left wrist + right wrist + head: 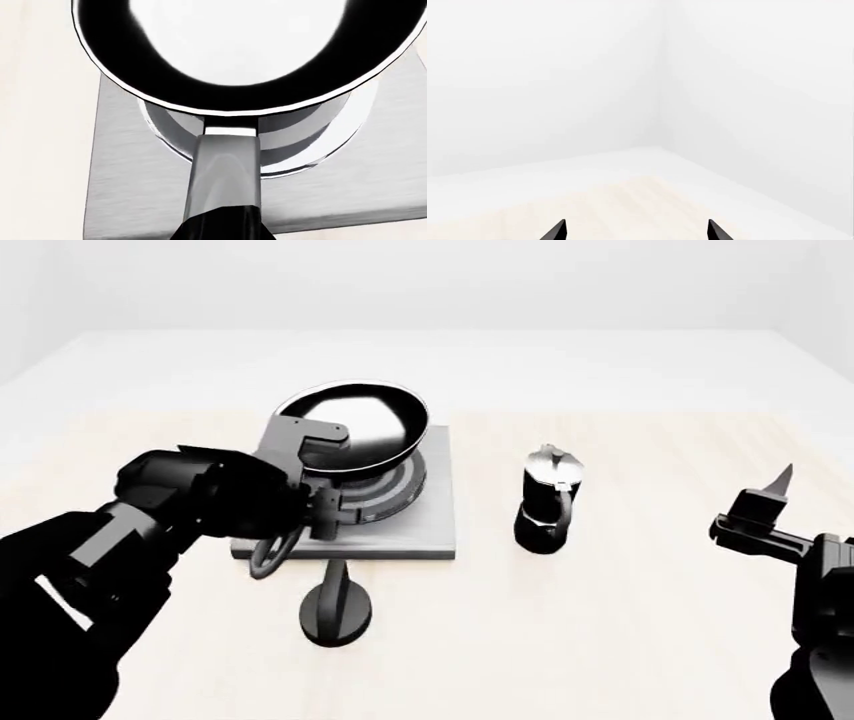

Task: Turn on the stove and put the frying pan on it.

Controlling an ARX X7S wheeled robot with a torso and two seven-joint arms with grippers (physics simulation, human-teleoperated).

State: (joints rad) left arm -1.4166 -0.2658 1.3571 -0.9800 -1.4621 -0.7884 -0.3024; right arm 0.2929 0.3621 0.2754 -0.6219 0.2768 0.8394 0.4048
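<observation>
The frying pan (358,423) is black with a glossy pale inside. It sits tilted over the ring coils (390,492) of the stove (407,535), a flat grey slab. I cannot tell whether its base touches the coils. My left gripper (320,508) is shut on the pan's grey handle (302,442). In the left wrist view the handle (223,165) runs from the pan (233,55) straight into my gripper (223,231), with the slab (133,190) below. The round black knob (336,612) stands in front of the slab. My right gripper (761,508) hangs open and empty at the far right.
A black-and-silver moka pot (550,496) stands upright to the right of the stove, between it and my right arm. The right wrist view shows only my open gripper (635,232), pale table and white walls.
</observation>
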